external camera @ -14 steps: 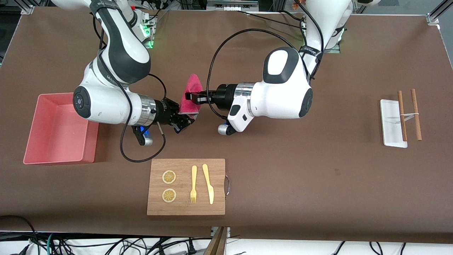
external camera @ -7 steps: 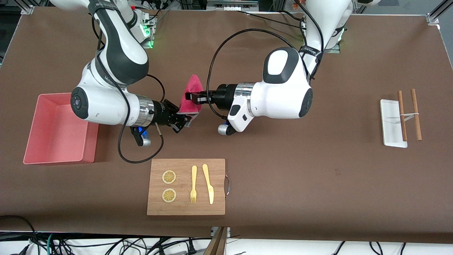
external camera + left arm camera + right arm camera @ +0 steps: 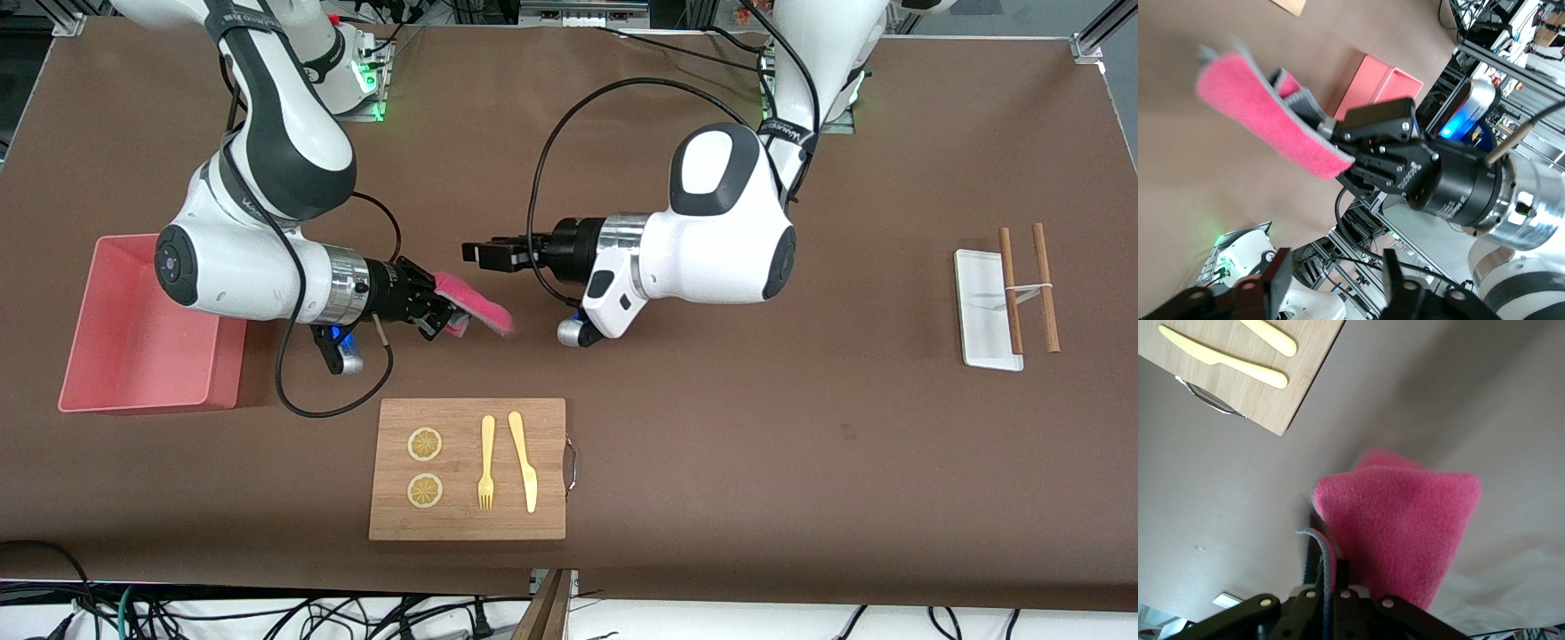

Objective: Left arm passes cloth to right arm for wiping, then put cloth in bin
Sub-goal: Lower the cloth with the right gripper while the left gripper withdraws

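The bin (image 3: 147,324) stands empty at the right arm's end of the bench; beside it, over the bare bench, the right tool (image 3: 442,309) is clamped on the cloth (image 3: 476,307), so the handover looks done. The left tool (image 3: 473,253), fingers apart and empty, hangs near the cloth; wiping and the drop into the bin remain.

High front camera; two close wrist cameras.

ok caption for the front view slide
Right gripper holds the cloth after handover; open left gripper is clear of it.
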Robot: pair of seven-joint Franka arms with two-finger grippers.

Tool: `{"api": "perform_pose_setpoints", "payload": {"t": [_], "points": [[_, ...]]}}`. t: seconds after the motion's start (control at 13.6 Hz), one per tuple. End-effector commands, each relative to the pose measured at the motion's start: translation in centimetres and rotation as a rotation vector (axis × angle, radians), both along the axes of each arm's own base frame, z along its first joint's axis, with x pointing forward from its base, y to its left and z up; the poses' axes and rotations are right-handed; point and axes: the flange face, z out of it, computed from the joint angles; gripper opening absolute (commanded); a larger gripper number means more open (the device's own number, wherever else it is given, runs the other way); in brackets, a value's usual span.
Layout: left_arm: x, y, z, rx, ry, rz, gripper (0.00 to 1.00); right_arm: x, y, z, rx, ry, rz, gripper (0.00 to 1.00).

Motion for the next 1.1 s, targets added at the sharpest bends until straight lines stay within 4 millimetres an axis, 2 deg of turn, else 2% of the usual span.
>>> {"api": "perform_pose_setpoints", "payload": {"t": [0.0,0.22,0.29,0.44,0.51,0.66,0.73,0.81,0.88,0.95,1.03], "points": [[2.0,5.4,-1.3,0.052,0.016,-0.052,1.0,0.0,-0.1,-0.2,0.016,-0.003,0.043,0.0],[3.8,18.1,-2.0,0.166,0.044,-0.241,1.0,-0.3,0.5,-3.1,-0.063,-0.012,0.134,0.0],[4.3,21.7,-1.8,0.17,0.044,-0.247,1.0,-0.6,1.2,-4.6,-0.085,-0.003,0.164,0.0],[5.0,28.0,-2.8,0.245,0.082,-0.24,1.0,-1.1,2.7,-7.1,-0.14,0.006,0.211,0.0],[4.9,30.5,-3.4,0.321,0.052,-0.283,1.0,-1.6,3.5,-8.4,-0.168,0.011,0.241,0.0],[4.9,37.0,-5.2,0.474,-0.043,-0.405,1.0,-2.4,5.2,-10.9,-0.184,0.036,0.263,0.0],[4.9,41.3,-6.9,0.533,-0.059,-0.438,1.0,-2.6,6.0,-11.7,-0.184,0.034,0.267,0.0],[5.1,46.3,-7.5,0.558,-0.108,-0.47,1.0,-2.8,6.8,-12.5,-0.177,0.033,0.266,0.0],[5.1,50.1,-7.9,0.582,-0.169,-0.519,1.0,-3.2,7.8,-13.4,-0.177,0.034,0.264,0.0],[5.1,53.3,-8.2,0.646,-0.225,-0.593,1.0,-3.8,9.3,-14.0,-0.181,0.028,0.258,0.0],[5.4,55.1,-8.4,0.715,-0.264,-0.664,0.98,-4.5,10.8,-15.0,-0.189,0.033,0.244,0.0]]}}
